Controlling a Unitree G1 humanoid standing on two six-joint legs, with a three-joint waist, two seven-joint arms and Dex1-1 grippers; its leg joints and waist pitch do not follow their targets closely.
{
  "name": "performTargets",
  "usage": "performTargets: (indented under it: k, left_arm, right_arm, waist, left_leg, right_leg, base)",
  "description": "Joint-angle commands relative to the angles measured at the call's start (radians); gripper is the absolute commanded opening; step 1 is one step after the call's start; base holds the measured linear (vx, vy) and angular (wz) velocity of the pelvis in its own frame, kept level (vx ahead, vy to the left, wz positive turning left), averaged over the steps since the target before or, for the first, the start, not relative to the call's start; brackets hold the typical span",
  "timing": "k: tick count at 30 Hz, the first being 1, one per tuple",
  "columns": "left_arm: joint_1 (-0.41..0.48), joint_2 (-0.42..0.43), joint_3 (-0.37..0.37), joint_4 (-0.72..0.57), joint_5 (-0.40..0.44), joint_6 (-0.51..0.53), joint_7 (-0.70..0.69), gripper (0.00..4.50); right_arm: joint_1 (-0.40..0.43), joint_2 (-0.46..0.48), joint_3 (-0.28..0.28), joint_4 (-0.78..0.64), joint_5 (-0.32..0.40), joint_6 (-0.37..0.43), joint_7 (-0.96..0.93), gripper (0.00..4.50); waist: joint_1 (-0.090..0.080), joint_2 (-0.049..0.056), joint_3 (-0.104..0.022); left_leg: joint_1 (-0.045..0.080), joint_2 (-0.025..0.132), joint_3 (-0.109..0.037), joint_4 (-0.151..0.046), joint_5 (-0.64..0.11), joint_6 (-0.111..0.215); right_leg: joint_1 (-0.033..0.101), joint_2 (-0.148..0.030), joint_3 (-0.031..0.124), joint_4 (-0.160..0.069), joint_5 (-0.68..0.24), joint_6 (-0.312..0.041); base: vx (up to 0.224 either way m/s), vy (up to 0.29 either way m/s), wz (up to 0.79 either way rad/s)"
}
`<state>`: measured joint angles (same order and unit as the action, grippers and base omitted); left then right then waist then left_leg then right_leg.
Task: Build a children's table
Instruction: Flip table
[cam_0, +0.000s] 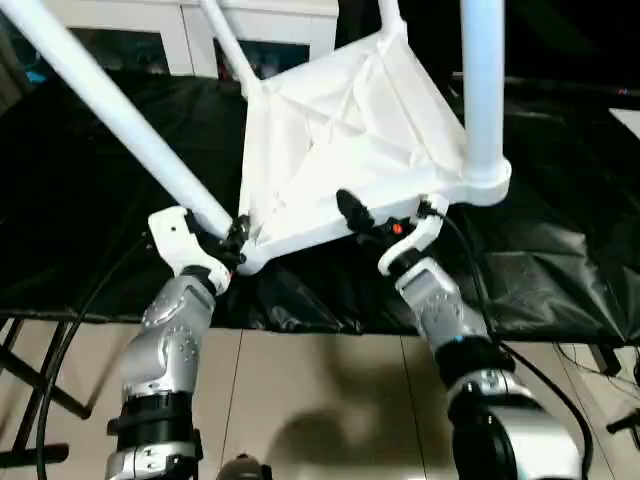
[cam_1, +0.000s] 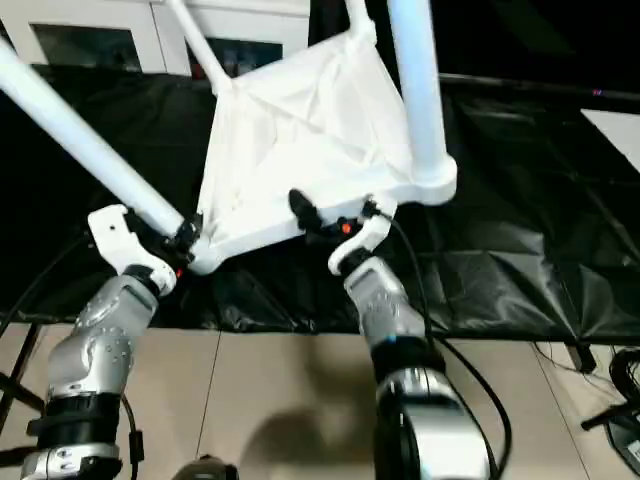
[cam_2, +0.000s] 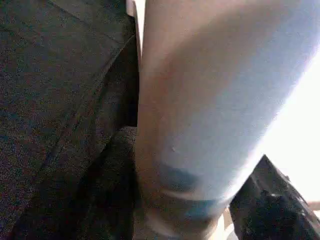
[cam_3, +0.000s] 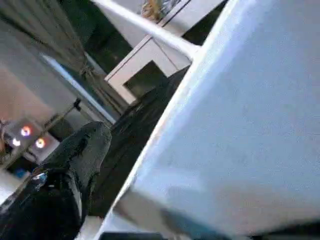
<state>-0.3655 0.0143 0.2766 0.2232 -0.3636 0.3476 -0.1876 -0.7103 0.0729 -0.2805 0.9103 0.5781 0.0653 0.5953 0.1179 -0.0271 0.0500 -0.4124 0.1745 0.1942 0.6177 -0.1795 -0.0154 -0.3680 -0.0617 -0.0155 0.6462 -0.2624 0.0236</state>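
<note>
Left eye view shows you the left gripper (cam_0: 232, 240) clamped on a leg (cam_0: 110, 108) at seven o'clock; right gripper (cam_0: 385, 222), fingers apart, straddles the top's (cam_0: 340, 140) near edge.

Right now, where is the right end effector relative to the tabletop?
In the left eye view, the right end effector sits at the near edge of the upturned tabletop, jaws wide open, between the leg by the left end effector and the upright leg.

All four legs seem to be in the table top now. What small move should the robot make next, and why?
Probably close the right gripper on the near edge of the table top. Its jaws stand open around that edge, while the left gripper already grips the near-left leg at its socket. A second hold would steady the upturned table.
</note>
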Motion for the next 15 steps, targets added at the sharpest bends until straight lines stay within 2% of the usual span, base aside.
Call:
performTargets:
  k: [1, 3, 4, 6, 8, 15]
  left_arm:
    - [-0.003, -0.04, -0.034, -0.021, -0.033, 0.0, -0.015, 2.18]
    - [-0.001, -0.047, -0.049, -0.026, -0.023, -0.007, -0.013, 2.18]
    - [0.0, -0.048, -0.056, -0.027, -0.017, -0.011, -0.013, 2.18]
    - [0.001, -0.052, -0.078, -0.03, 0.002, -0.021, -0.016, 2.18]
    - [0.002, -0.053, -0.085, -0.031, 0.009, -0.024, -0.017, 2.18]
    - [0.009, -0.053, -0.12, -0.042, 0.048, -0.049, -0.026, 2.18]
  right_arm:
    - [-0.061, -0.001, -0.069, 0.052, 0.061, 0.016, -0.005, 4.5]
    - [-0.093, -0.005, -0.111, 0.093, 0.094, 0.036, -0.007, 4.5]
    - [-0.1, -0.008, -0.12, 0.105, 0.099, 0.038, -0.009, 4.5]
    - [-0.117, -0.016, -0.139, 0.136, 0.111, 0.059, -0.016, 4.24]
    - [-0.123, -0.02, -0.142, 0.15, 0.109, 0.054, -0.016, 4.17]
    - [-0.151, -0.037, -0.214, 0.211, 0.156, 0.089, -0.008, 3.45]
  waist:
    - [-0.001, -0.002, -0.069]
    - [-0.003, -0.002, -0.068]
    - [-0.001, -0.002, -0.069]
    - [0.0, -0.004, -0.073]
    - [0.002, -0.006, -0.076]
    - [0.003, -0.008, -0.077]
  left_leg:
    - [0.041, 0.066, -0.028, -0.078, -0.048, 0.049]
    - [0.042, 0.068, -0.027, -0.078, -0.067, 0.051]
    - [0.042, 0.067, -0.026, -0.076, -0.054, 0.051]
    - [0.041, 0.067, -0.025, -0.073, -0.023, 0.061]
    - [0.038, 0.065, -0.023, -0.067, 0.015, 0.08]
    - [0.035, 0.065, -0.022, -0.063, 0.025, 0.101]
  right_leg:
    - [0.025, -0.084, 0.026, -0.053, 0.226, -0.246]
    - [0.024, -0.088, 0.026, -0.056, 0.194, -0.257]
    - [0.023, -0.085, 0.026, -0.055, 0.201, -0.255]
    - [0.023, -0.086, 0.024, -0.05, 0.234, -0.255]
    - [0.022, -0.084, 0.023, -0.045, 0.29, -0.256]
    - [0.021, -0.083, 0.022, -0.043, 0.29, -0.264]
  base:
    - [0.0, 0.0, 0.0]
    - [0.0, 0.0, 0.0]
    - [0.0, 0.0, 0.0]
    - [0.0, 0.0, 0.0]
    - [0.0, 0.0, 0.0]
    - [0.0, 0.0, 0.0]
